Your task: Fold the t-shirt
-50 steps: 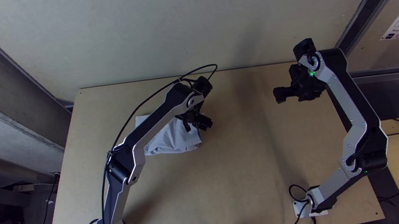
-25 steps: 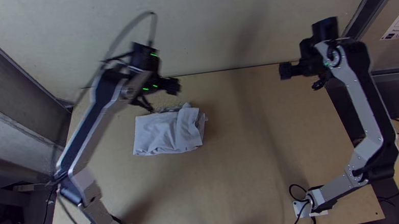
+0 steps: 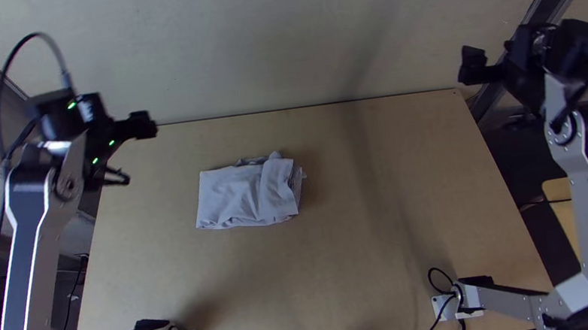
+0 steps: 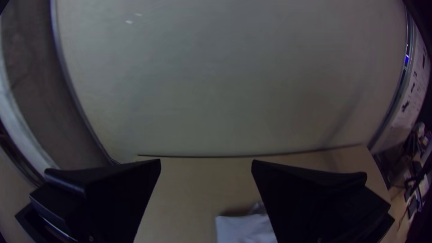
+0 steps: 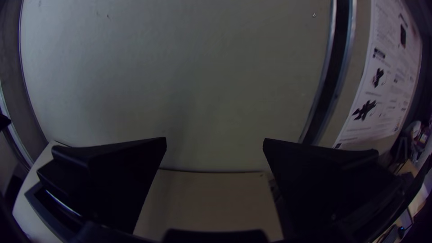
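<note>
The pale grey fabric t-shirt (image 3: 241, 196) lies folded into a rough rectangle on the light wooden counter (image 3: 381, 252), left of centre, its long axis roughly along the far edge. The black two-fingered left pincer (image 4: 206, 163), spread and empty by the far left corner, is nearer; any tidying would take it toward the right and near edges. The right pincer (image 5: 215, 140), likewise released, is by the far right corner.

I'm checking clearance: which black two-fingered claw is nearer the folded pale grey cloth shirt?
The left claw; the right claw hangs much farther from the shirt, across the light wooden table.
</note>
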Controlling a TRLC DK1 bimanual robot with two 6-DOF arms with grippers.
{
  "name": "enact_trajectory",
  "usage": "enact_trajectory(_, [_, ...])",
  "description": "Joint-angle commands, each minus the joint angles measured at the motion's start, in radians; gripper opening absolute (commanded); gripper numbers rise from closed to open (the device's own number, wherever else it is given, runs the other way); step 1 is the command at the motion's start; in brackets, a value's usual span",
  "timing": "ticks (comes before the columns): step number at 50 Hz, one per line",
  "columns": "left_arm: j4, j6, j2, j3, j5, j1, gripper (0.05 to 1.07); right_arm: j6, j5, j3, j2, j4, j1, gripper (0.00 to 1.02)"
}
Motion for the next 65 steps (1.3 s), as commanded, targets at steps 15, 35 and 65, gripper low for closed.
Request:
enact_trajectory(15, [0.277, 0.107, -0.541, -0.563, 0.005, 0.104, 1.02, -0.131, 0.008, -0.425, -0.396, 0.288, -0.02, 0.98])
enact_trajectory(35, [0.384, 0.193, -1.161, -1.059, 0.006, 0.11, 1.02, -0.187, 0.029, -0.899, -0.829, 0.429, -0.022, 0.98])
enact_trajectory(65, [0.465, 0.138, -1.281, -1.459, -0.054, 0.124, 1.02, -0.247, 0.045, -1.503, -1.289, 0.575, -0.049, 0.98])
